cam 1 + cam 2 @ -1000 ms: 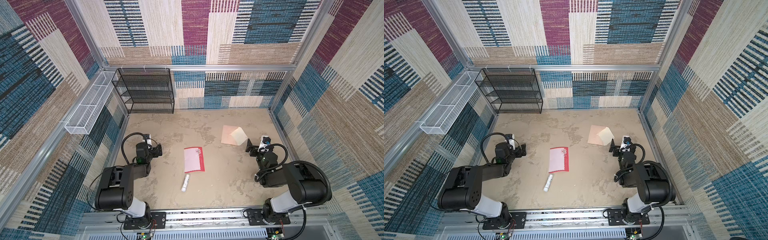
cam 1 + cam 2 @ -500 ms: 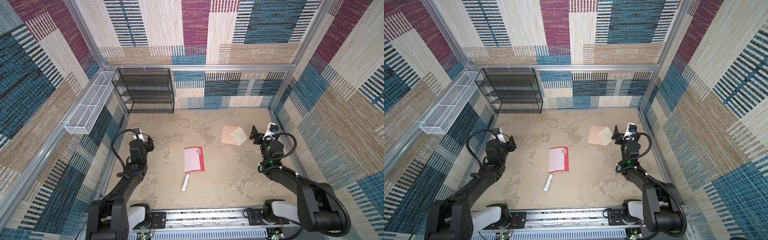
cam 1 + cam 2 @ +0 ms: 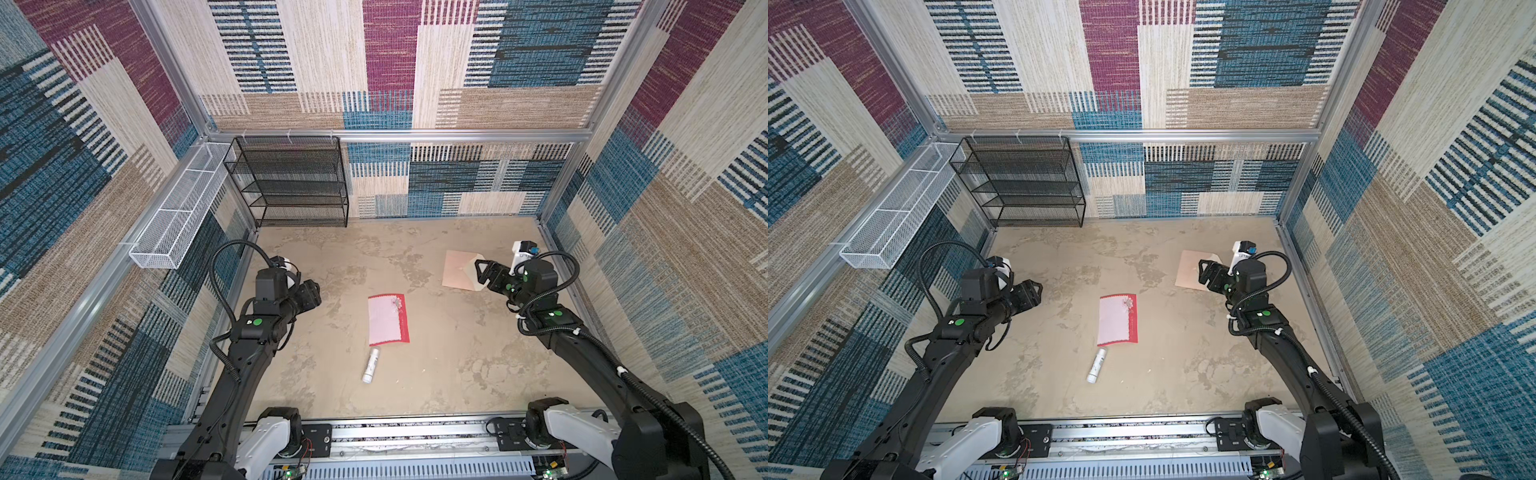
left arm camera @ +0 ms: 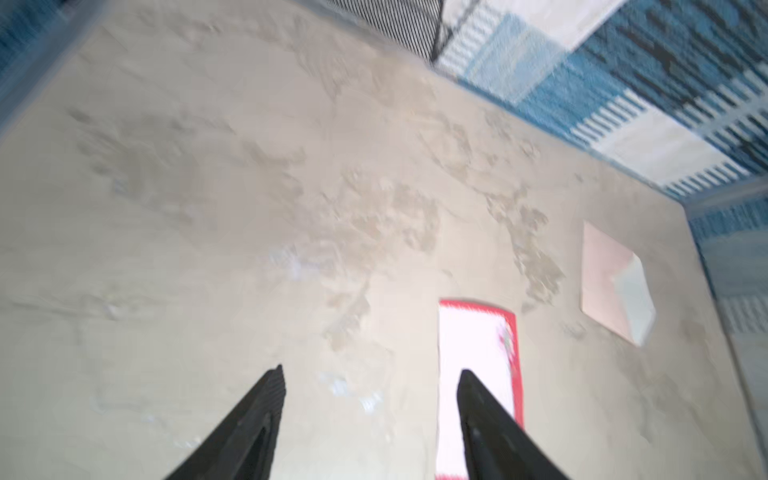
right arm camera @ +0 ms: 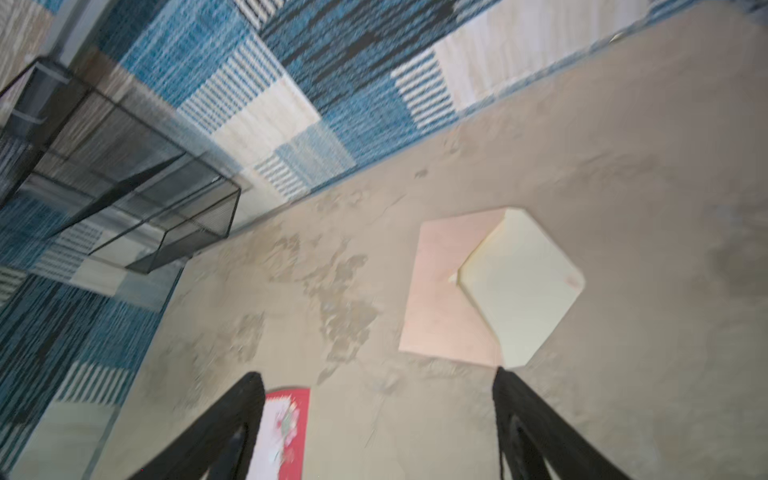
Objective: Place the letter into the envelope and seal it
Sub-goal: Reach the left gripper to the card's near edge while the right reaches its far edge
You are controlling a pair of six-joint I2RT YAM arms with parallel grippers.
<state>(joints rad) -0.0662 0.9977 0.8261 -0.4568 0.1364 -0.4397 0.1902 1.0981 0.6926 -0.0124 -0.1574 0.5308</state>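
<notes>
The letter [image 3: 388, 319] is lying at the middle of the table [image 3: 457, 374], a small tube [image 3: 370, 365] lying just in front of it, not touching. The envelope [image 3: 455, 270] is lying behind and right of the letter. A wire shelf rack [image 3: 291, 183] is hanging in the back-left corner, beside a wall-hung mesh basket [image 3: 174, 224].

Letter [image 3: 388, 319] and envelope [image 3: 458, 271], flat and well apart on the surface [image 3: 457, 357].
Letter near the middle, pink face up, red border, floral mark at a far corner; envelope farther back to the right, peach-tan, flap open, cream lining up.
</notes>
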